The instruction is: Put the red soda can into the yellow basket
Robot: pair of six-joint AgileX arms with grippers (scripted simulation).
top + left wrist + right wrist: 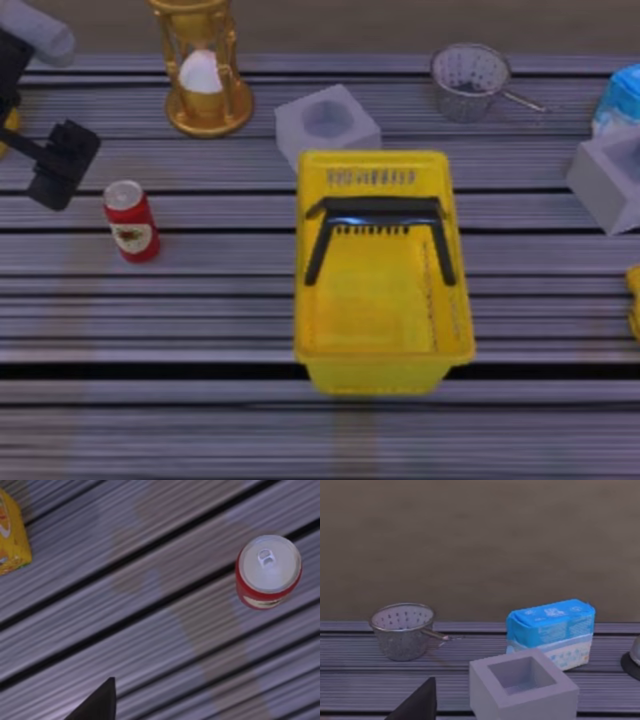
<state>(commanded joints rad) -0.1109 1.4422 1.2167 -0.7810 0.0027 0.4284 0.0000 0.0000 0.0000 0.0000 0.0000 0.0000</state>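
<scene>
item: small red cylindrical soda can (131, 221), silver top, upright near the table's left edge, axis vertical. my left gripper (62, 163) hovers just beside it, nearer than my right; opening: cannot tell. large yellow slotted plastic basket (383, 366) mid-table, apart.

Red soda can (131, 221) stands upright, well left of yellow basket (384, 372).
</scene>
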